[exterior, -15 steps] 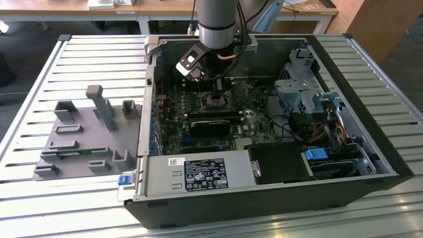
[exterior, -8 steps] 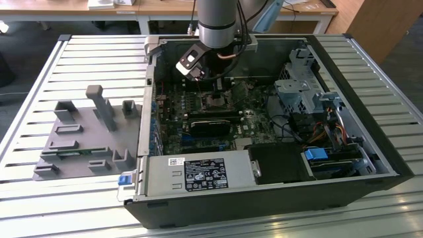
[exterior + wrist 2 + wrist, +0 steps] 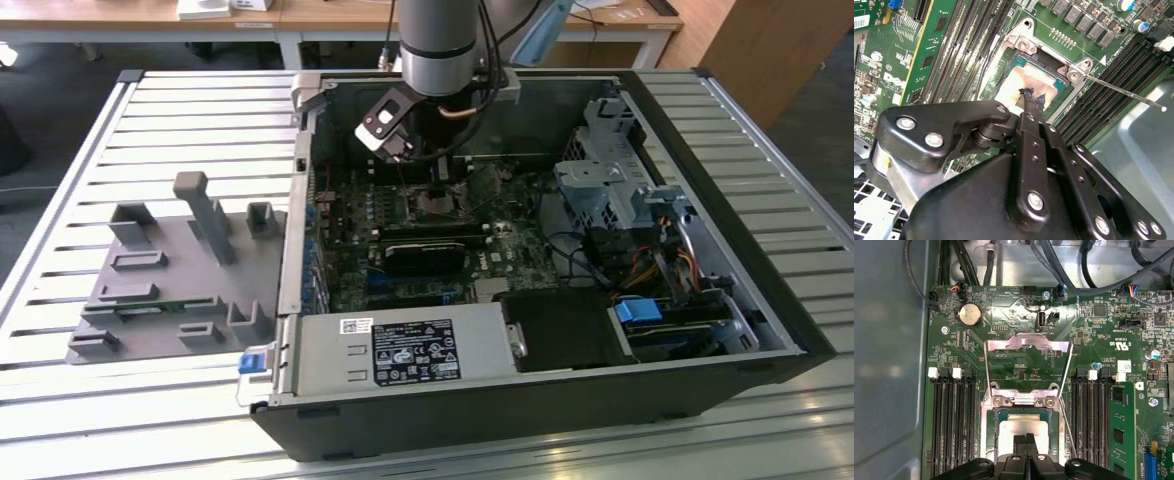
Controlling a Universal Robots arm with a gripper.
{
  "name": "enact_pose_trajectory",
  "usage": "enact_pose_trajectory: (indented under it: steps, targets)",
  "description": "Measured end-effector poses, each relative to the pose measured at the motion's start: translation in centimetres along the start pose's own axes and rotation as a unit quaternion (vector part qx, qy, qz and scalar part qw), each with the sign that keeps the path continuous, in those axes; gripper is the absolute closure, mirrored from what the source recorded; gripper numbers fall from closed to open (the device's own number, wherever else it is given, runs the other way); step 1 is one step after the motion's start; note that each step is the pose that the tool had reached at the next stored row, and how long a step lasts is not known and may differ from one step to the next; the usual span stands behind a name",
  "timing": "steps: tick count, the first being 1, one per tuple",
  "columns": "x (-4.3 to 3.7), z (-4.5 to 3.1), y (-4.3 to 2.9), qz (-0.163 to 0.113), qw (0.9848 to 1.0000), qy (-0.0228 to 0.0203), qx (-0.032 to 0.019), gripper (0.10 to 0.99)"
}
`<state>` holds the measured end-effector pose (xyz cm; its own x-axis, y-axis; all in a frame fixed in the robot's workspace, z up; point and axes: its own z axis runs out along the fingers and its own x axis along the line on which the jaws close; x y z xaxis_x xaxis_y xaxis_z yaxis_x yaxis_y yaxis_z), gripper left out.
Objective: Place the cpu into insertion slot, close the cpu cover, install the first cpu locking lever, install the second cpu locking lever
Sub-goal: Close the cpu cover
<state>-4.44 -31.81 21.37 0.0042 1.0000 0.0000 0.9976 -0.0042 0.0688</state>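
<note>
A slatted table (image 3: pixel 174 110) is recorded in the exterior view, with wooden desks (image 3: pixel 334 15) behind it. An open case (image 3: pixel 747 330) is laid on its side on the slats.

Gripper (image 3: pixel 1026 440): in both wrist views the two fingers are seen pressed together, with only a seam between them and nothing clamped. In the second wrist view the fingertips (image 3: pixel 1028 95) are set at the middle of the cpu (image 3: pixel 1016 82). Whether they touch its metal top or sit just above it cannot be told.

The cpu is found lying flat inside the slot (image 3: pixel 988 432), with the silvery rim showing around it.

The cover (image 3: pixel 1029 340) is noted open. It is raised on its hinge at the slot's edge, and the green board (image 3: pixel 969 340) is seen through its window.

A thin lever (image 3: pixel 1068 427) is observed unlatched, running free from a hinge corner of the slot along the memory slots (image 3: pixel 951 425) beside it.

A coin cell (image 3: pixel 969 315) is mounted on the board beyond the cover.

Arm (image 3: pixel 441 45): it is brought down almost vertically from the top of the exterior view into the case, with the wrist directed straight down at the board.

A grey fixture plate (image 3: pixel 160 300) is placed on the table at the exterior view's left of the case, well apart from the gripper.
</note>
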Motion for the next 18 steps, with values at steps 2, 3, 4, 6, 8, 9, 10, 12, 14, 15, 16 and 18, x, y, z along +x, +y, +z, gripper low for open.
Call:
enact_pose_trajectory:
  steps: [2,3,4,6,8,9,10,12,14,15,16,18]
  targets:
    - [0.0,-0.06,0.0,0.0,1.0,0.0,0.0,0.98]
    - [0.0,-0.1,0.01,0.0,1.0,0.0,0.0,0.98]
    - [0.0,-0.16,0.01,0.0,1.0,0.0,0.0,0.98]
    - [0.0,-0.3,0.02,0.0,1.0,0.0,0.0,0.98]
    - [0.0,-0.45,0.03,0.0,1.0,0.0,0.0,0.98]
    - [0.0,-0.55,0.04,0.0,1.0,0.0,0.0,0.98]
    - [0.0,-0.66,0.05,0.0,1.0,0.0,0.0,0.98]
    - [0.0,-0.84,0.06,0.0,1.0,0.0,0.0,0.98]
    - [0.0,-1.1,0.08,0.0,1.0,0.0001,0.0,0.98]
    - [0.0,-1.27,0.09,0.0,1.0,0.0,0.0,0.98]
    - [0.0,-1.52,0.1,0.0,1.0,0.0,0.0,0.98]
    - [0.0,-2.15,0.15,0.0,1.0,0.0001,-0.0001,0.98]
